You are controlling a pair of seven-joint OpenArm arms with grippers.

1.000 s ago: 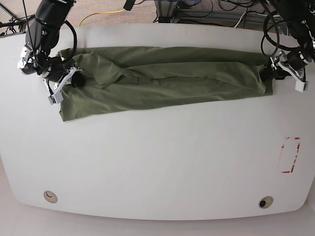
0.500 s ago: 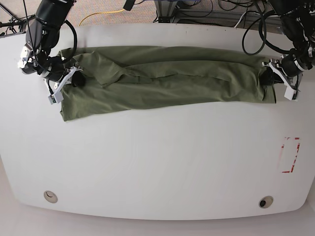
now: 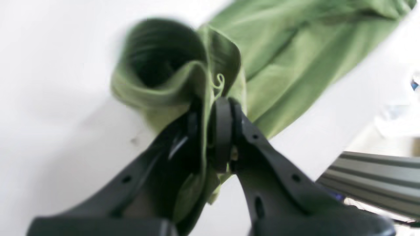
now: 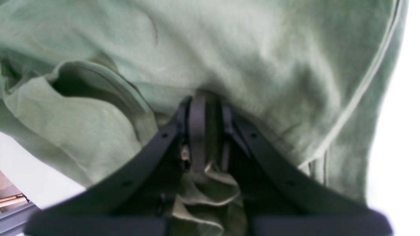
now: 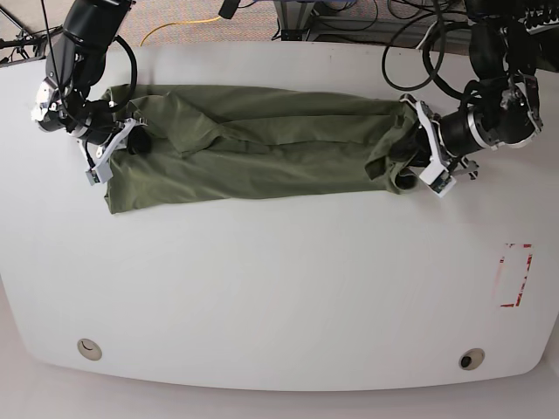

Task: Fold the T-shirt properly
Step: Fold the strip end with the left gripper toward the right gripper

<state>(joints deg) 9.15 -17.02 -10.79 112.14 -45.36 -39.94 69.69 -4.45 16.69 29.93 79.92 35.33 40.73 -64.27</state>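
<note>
The olive-green T-shirt (image 5: 262, 144) lies as a long folded band across the far half of the white table (image 5: 279, 279). At the base view's right, my left gripper (image 5: 410, 166) is shut on the shirt's right end and has it bunched and lifted into a curl. In the left wrist view the cloth (image 3: 183, 82) is pinched between the black fingers (image 3: 223, 131). At the left of the base view, my right gripper (image 5: 131, 140) is shut on the shirt's other end. The right wrist view shows green cloth (image 4: 262, 65) folded over and clamped between its fingers (image 4: 197, 131).
Cables (image 5: 183, 26) and a metal frame sit beyond the table's far edge. A red and white marker (image 5: 514, 275) lies on the table at the right. Two round holes (image 5: 87, 349) (image 5: 472, 359) sit near the front edge.
My left gripper has closed on the shirt's right end and carried it leftward, shortening the band and curling that end up. The right gripper holds still.
</note>
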